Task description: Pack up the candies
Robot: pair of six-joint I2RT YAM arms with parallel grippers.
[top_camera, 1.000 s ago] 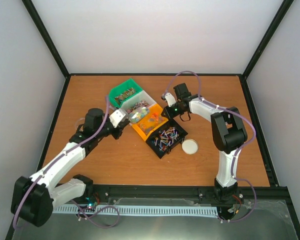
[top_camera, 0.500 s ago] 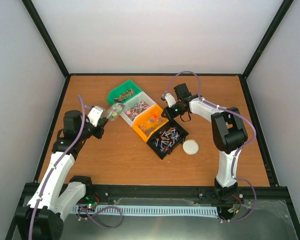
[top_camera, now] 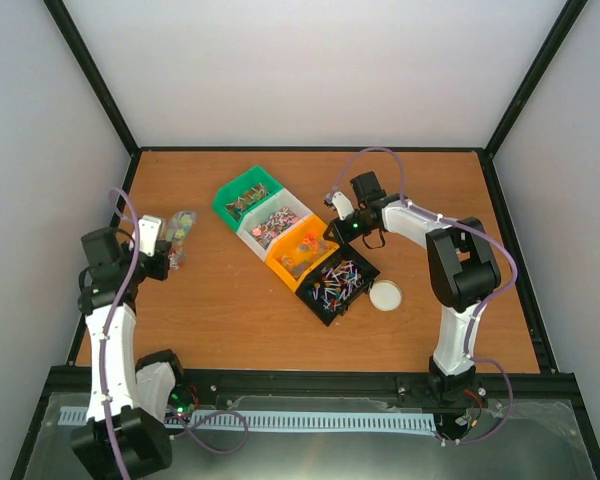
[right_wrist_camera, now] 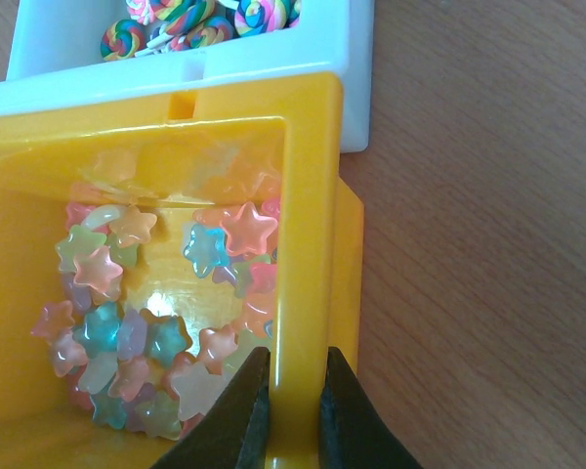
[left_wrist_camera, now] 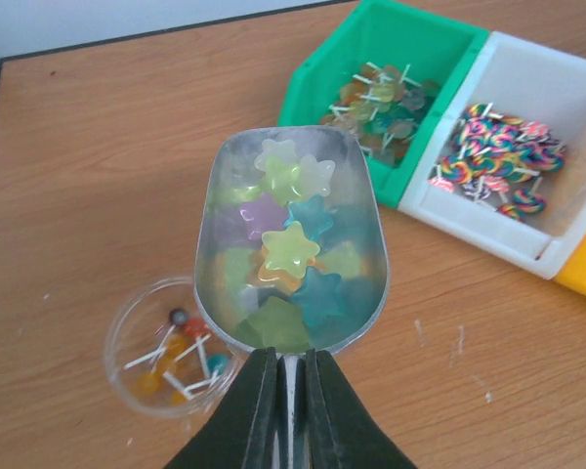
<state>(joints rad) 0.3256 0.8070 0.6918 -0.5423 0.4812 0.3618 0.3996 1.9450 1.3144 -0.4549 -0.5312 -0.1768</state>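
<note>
My left gripper [left_wrist_camera: 291, 363] is shut on the handle of a metal scoop [left_wrist_camera: 225, 195]. The scoop is full of pastel star candies [left_wrist_camera: 291, 246] and is held level above the table at the far left [top_camera: 180, 225]. A small clear cup [left_wrist_camera: 166, 362] with a few lollipops sits just below and left of the scoop. My right gripper [right_wrist_camera: 295, 391] is shut on the right wall of the yellow bin [right_wrist_camera: 308, 244], which holds star candies [right_wrist_camera: 127, 322]. In the top view the right gripper [top_camera: 332, 228] is at the yellow bin's [top_camera: 280, 262] far corner.
Four bins stand in a diagonal row: green [top_camera: 223, 200], white [top_camera: 248, 232], yellow, and black [top_camera: 315, 300] with stick candies. A white round lid [top_camera: 384, 294] lies right of the black bin. The green bin [left_wrist_camera: 317, 88] and white bin [left_wrist_camera: 469, 220] lie beyond the scoop.
My left arm has swung left, carrying the filled scoop from over the bins to above the clear cup. The right gripper has stayed on the yellow bin.
</note>
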